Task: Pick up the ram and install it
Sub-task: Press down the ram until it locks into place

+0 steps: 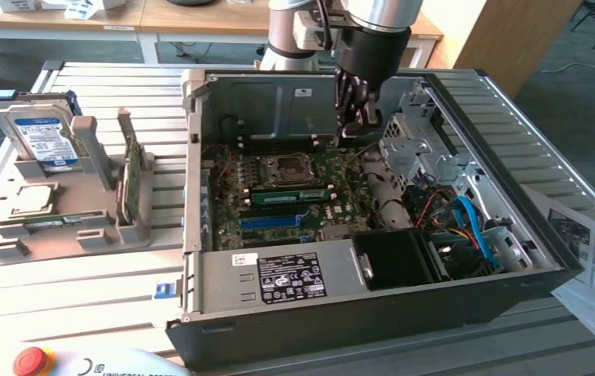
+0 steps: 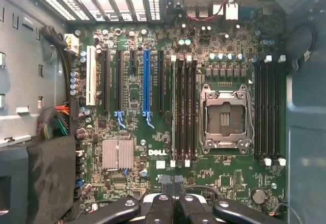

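Note:
My gripper (image 1: 356, 125) hangs shut with nothing in it over the far side of the open computer case (image 1: 548, 258). In the wrist view its black fingers (image 2: 161, 207) press together above the motherboard (image 2: 153, 168). Two alike green sticks show, and I cannot tell which of them are ram. One stands seated in a memory slot (image 1: 288, 196) beside the bare processor socket (image 1: 287, 167). The other lies flat in the grey tray (image 1: 52, 222) at the exterior view's left, far from the gripper.
The grey tray (image 1: 88, 258) also carries a hard drive (image 1: 41, 137), a processor (image 1: 30, 200) and a taller green card (image 1: 127, 176) on edge. Drive cage (image 1: 412, 149), cables (image 1: 465, 219) and power supply (image 1: 276, 278) crowd the case. A red stop button (image 1: 30, 360) sits nearest.

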`<action>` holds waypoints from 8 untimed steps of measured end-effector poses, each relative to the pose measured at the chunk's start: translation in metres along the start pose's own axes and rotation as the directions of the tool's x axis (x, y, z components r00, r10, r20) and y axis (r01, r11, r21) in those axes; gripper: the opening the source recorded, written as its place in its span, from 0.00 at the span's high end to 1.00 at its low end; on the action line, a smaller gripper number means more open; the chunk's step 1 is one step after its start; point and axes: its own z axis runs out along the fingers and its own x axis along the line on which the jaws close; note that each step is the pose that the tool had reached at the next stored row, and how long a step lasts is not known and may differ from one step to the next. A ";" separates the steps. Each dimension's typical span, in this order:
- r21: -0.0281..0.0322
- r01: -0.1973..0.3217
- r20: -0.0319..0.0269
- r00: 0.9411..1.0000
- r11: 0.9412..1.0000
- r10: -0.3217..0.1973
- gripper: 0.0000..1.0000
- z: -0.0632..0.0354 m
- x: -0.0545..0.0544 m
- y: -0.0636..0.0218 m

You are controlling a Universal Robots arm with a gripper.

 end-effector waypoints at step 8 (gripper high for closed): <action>-0.001 0.000 0.000 1.000 1.000 0.000 0.90 0.0001 0.000 -0.0026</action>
